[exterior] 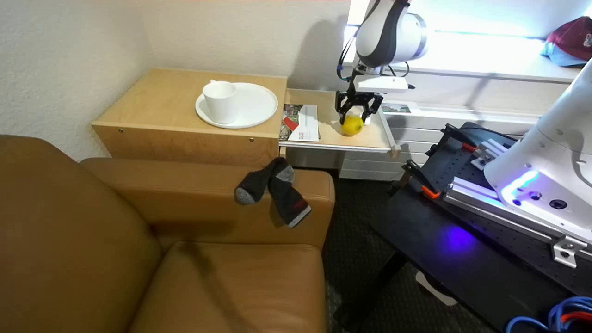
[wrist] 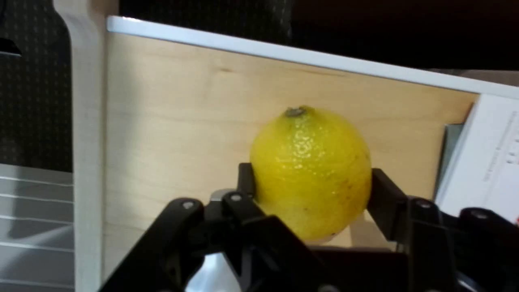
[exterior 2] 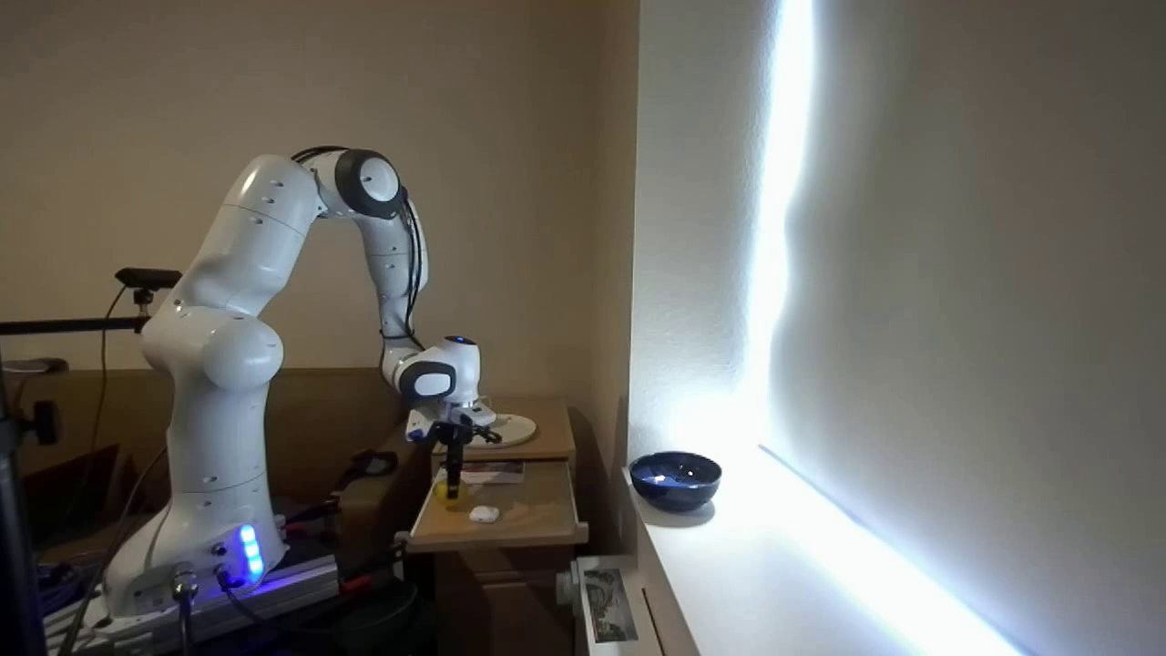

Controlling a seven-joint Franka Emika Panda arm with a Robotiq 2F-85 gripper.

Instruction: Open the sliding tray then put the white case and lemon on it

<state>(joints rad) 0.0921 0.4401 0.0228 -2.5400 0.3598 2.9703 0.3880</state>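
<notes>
Fingers [wrist: 388, 204]: partly spread | grip: lemon [wrist: 310, 172], both sides | below: sliding tray [wrist: 174, 138]

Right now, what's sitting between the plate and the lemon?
Papers on the tray lie between the plate and the lemon, as an exterior view shows.

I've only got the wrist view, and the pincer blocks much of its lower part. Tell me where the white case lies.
Observer: The white case lies on the sliding tray, to the right of the pincer in an exterior view.
Operator: Now confirm that the tray is out.
Observer: It is: it juts out beyond the top of the side table in both exterior views.
Operator: Name what stands on that top.
Observer: A white cup, standing on a round white plate.
</notes>
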